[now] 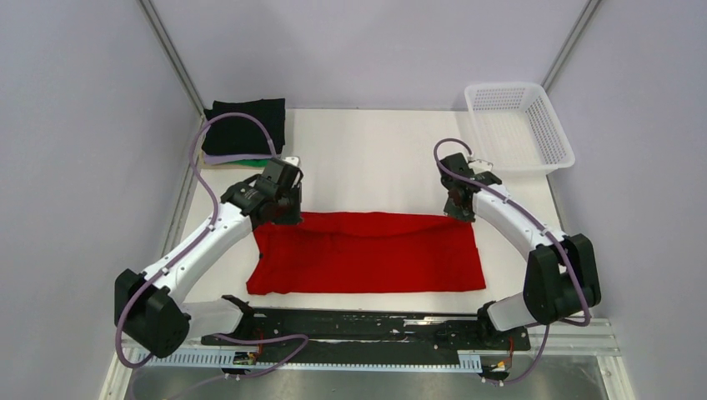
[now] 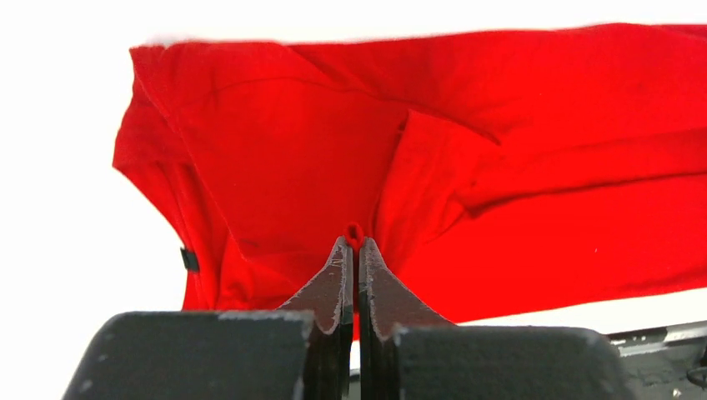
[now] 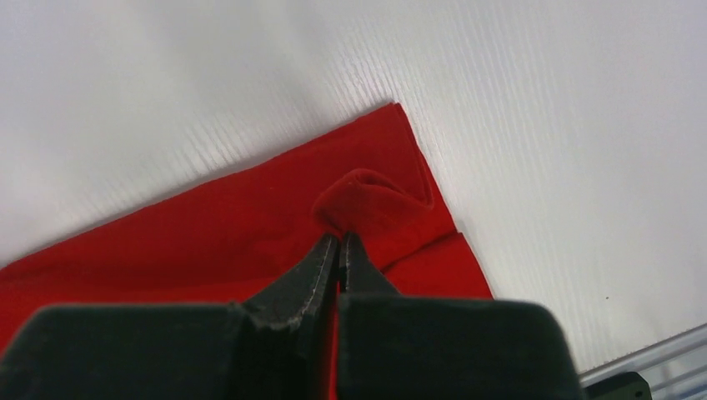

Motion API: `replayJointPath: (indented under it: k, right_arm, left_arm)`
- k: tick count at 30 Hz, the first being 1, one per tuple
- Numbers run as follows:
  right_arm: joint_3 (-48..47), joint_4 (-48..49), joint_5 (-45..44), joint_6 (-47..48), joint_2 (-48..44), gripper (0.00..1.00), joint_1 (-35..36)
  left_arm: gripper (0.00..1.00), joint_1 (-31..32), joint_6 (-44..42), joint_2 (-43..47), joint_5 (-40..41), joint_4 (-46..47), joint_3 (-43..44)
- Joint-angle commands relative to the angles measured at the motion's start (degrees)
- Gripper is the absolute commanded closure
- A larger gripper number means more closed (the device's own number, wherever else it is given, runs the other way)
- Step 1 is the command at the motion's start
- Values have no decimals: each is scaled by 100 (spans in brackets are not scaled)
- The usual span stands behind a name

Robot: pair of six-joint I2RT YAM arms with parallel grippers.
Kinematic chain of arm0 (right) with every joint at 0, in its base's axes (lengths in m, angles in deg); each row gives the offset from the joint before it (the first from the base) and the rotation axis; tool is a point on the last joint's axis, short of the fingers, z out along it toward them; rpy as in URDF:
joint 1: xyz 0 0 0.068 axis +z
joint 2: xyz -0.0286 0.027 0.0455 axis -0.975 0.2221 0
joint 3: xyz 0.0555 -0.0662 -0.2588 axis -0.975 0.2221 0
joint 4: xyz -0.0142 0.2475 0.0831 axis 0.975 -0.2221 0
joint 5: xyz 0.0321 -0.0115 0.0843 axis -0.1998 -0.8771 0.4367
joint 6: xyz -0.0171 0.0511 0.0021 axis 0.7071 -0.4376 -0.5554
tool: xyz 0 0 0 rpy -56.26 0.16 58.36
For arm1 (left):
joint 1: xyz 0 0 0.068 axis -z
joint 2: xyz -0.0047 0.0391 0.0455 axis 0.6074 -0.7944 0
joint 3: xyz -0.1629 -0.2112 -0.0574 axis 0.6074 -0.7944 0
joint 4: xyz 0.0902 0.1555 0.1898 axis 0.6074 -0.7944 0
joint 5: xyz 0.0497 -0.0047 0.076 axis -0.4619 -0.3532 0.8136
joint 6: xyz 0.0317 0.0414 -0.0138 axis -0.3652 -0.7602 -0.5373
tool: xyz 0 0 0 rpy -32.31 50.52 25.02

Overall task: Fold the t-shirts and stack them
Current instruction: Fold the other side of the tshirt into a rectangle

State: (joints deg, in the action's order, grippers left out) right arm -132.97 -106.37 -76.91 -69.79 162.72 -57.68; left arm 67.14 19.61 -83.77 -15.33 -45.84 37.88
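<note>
Pinching cloth, the left gripper point(image 2: 354, 243) and right gripper point(image 3: 339, 237) each clamp an upper corner of the red t-shirt point(image 1: 367, 254), lying mid-frame as a long half-folded band. Upper left, folded t-shirts point(image 1: 246, 125) sit stacked; this one seems to need further folds, then stacking.

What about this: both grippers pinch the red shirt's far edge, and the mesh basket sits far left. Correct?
No. The top external view shows the mesh basket far right. The left gripper and right gripper do pinch the far edge of the red shirt.
</note>
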Motion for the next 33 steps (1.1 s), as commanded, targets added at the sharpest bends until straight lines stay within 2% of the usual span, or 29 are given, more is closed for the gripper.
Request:
replayJointPath:
  k: [1, 10, 16, 18, 19, 20, 21, 22, 23, 24, 26, 27, 28, 30, 33]
  right_arm:
    - [225, -263, 77, -59, -269, 98, 55]
    - [442, -390, 76, -165, -213, 96, 55]
    - [611, -383, 240, -290, -136, 88, 57]
    - [738, -525, 293, -440, -200, 82, 61]
    - [799, -612, 320, -529, -255, 79, 58]
    - [842, -751, 336, -616, -318, 76, 57]
    - [871, -890, 349, -703, -397, 71, 63]
    - [897, -997, 350, -764, -487, 60, 56]
    - [919, -1097, 346, -810, -623, 47, 53]
    - [925, -1183, 315, -888, -762, 35, 56]
    - [911, -1276, 191, -1015, -1093, 16, 43]
    - [911, -1279, 106, -1090, -1265, 3, 34]
    - [906, -1247, -4, -1169, -1421, 0, 25]
    - [905, -1094, -109, -1206, -1662, 0, 13]
    - [958, -656, 27, -1067, -1918, 0, 7]
  left_arm:
    - [100, 73, 372, 440, 49, -514, -231]
    - [100, 125, 510, 690, -302, -661, -643]
    - [97, 129, 709, 599, -721, -628, -1028]
    - [87, 143, 783, 609, -1077, -591, -1209]
    - [78, 149, 815, 627, -1290, -599, -1268]
    - [74, 160, 861, 671, -1384, -658, -1369]
    - [61, 167, 876, 702, -1573, -707, -1405]
    - [45, 178, 878, 784, -1662, -826, -1430]
    - [36, 181, 880, 833, -1764, -884, -1414]
    - [17, 181, 872, 955, -1798, -966, -1353]
    - [2, 182, 841, 1146, -1792, -904, -1213]
    - [1, 182, 831, 1240, -1784, -830, -1169]
    - [0, 182, 821, 1268, -1768, -610, -1105]
    - [0, 182, 856, 1228, -1695, -121, -1099]
    - [0, 177, 889, 684, -1407, 607, -1095]
